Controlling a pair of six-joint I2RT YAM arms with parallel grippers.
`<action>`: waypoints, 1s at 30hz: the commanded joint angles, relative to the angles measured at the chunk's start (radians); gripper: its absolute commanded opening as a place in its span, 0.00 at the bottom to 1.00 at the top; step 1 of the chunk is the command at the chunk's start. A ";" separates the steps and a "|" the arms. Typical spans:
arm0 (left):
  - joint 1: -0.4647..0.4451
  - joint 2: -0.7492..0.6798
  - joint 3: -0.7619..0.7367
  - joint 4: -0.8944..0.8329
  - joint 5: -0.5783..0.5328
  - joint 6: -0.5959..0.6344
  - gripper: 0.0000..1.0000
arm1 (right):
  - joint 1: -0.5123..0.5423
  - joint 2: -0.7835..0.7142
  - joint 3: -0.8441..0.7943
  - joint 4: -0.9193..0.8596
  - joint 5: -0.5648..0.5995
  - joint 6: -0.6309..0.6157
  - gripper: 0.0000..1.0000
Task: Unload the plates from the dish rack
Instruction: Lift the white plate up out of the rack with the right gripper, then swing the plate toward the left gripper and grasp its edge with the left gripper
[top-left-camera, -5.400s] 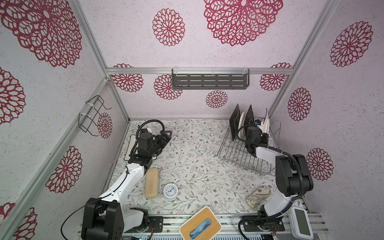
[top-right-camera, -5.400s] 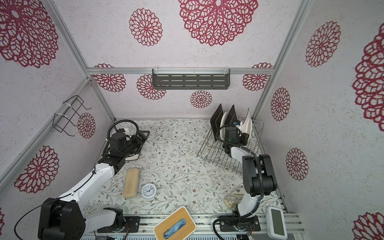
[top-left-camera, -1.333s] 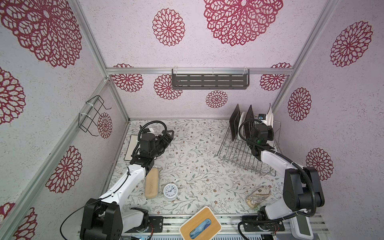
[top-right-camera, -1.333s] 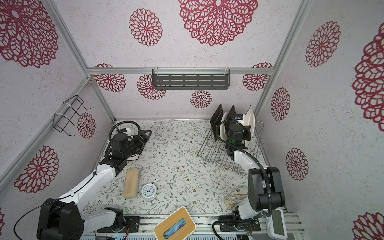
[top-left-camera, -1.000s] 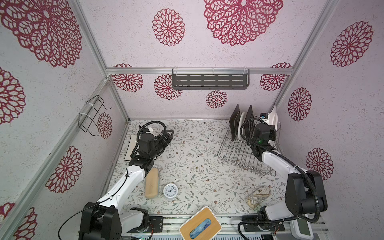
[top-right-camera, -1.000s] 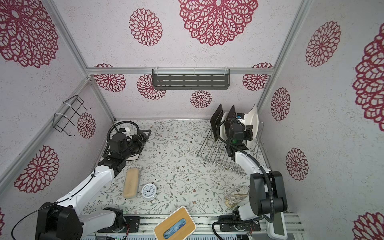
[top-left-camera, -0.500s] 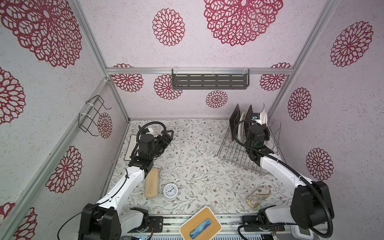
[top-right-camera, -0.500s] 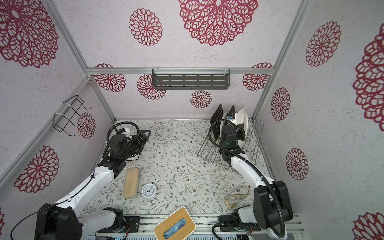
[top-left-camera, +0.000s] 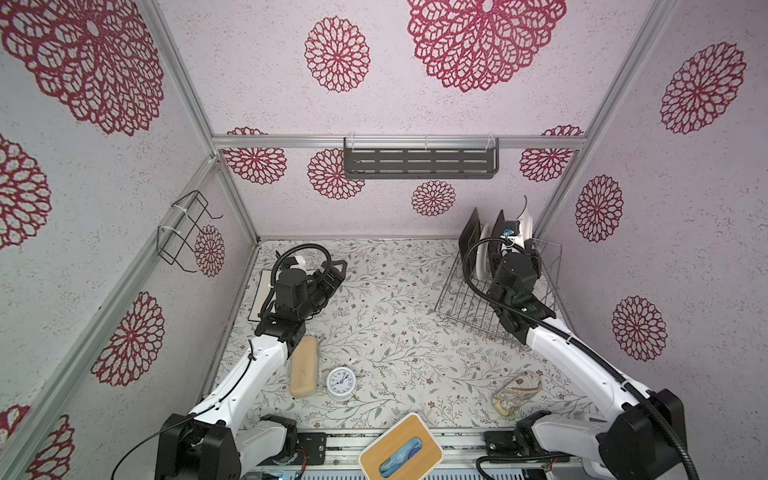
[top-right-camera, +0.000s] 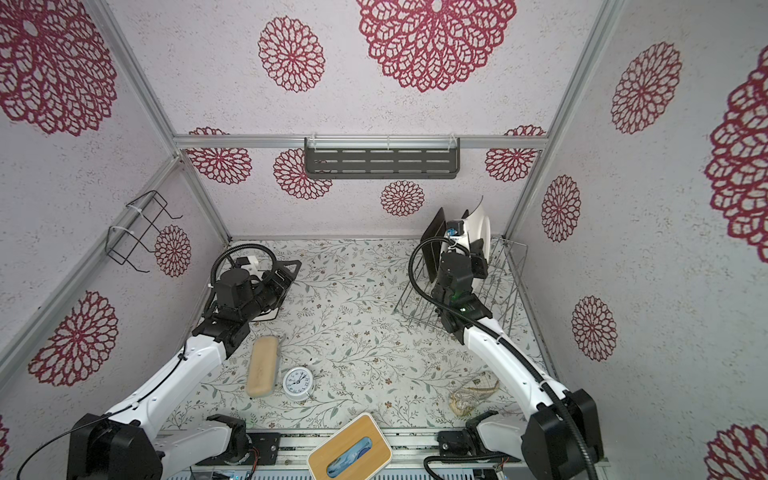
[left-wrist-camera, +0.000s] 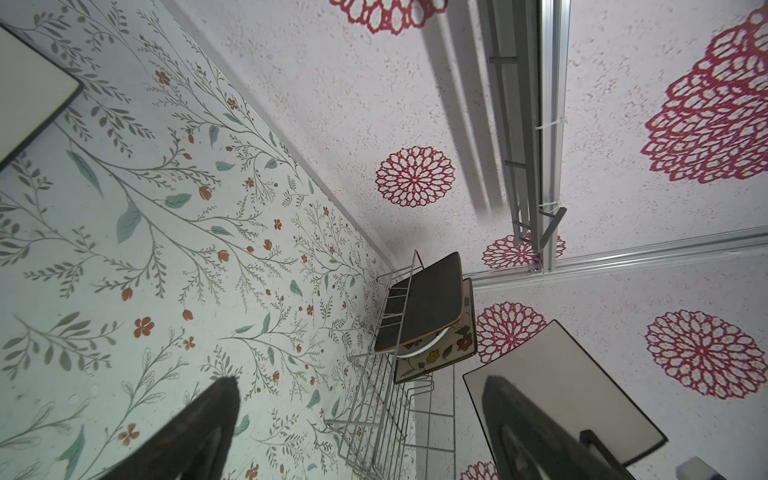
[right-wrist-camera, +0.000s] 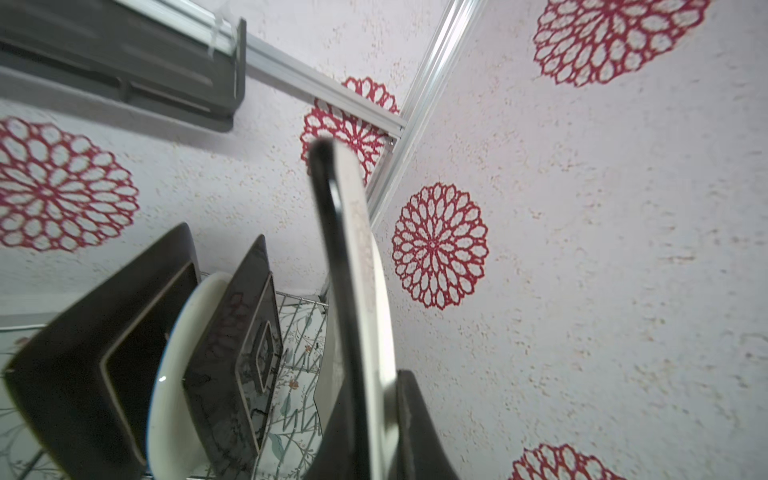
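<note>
The silver dish rack (top-left-camera: 498, 303) (top-right-camera: 494, 286) stands at the back right. In it two dark plates (top-left-camera: 471, 232) (right-wrist-camera: 95, 353) stand upright with a round white plate (top-left-camera: 482, 255) (right-wrist-camera: 174, 374) between them. My right gripper (top-left-camera: 519, 243) (right-wrist-camera: 374, 440) is shut on the edge of a white squarish plate (top-left-camera: 527, 220) (top-right-camera: 478, 226) (right-wrist-camera: 357, 291), held upright above the rack's back end. My left gripper (top-left-camera: 328, 278) (left-wrist-camera: 365, 436) hangs open and holds nothing, at the back left, beside another white plate (top-left-camera: 259, 299) (left-wrist-camera: 29, 104) lying flat on the table.
A beige oblong case (top-left-camera: 303, 365), a small alarm clock (top-left-camera: 341, 381), a wooden-topped tissue box (top-left-camera: 401, 451) and a crumpled clear bag (top-left-camera: 517, 392) lie near the front. A dark grey shelf (top-left-camera: 419, 162) and a black wire basket (top-left-camera: 187, 232) hang on the walls.
My right gripper has lifted the white squarish plate up out of the rack and shifted it slightly left. The left arm has barely moved.
</note>
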 joint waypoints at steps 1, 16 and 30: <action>-0.012 -0.007 0.015 0.002 0.005 0.015 0.96 | 0.058 -0.109 0.117 0.215 0.019 -0.016 0.00; -0.028 0.024 0.023 0.041 0.021 0.015 0.96 | 0.260 -0.169 0.222 0.056 -0.094 0.284 0.00; -0.052 0.071 0.010 0.133 0.022 -0.027 0.96 | 0.310 -0.098 0.140 0.137 -0.372 0.706 0.00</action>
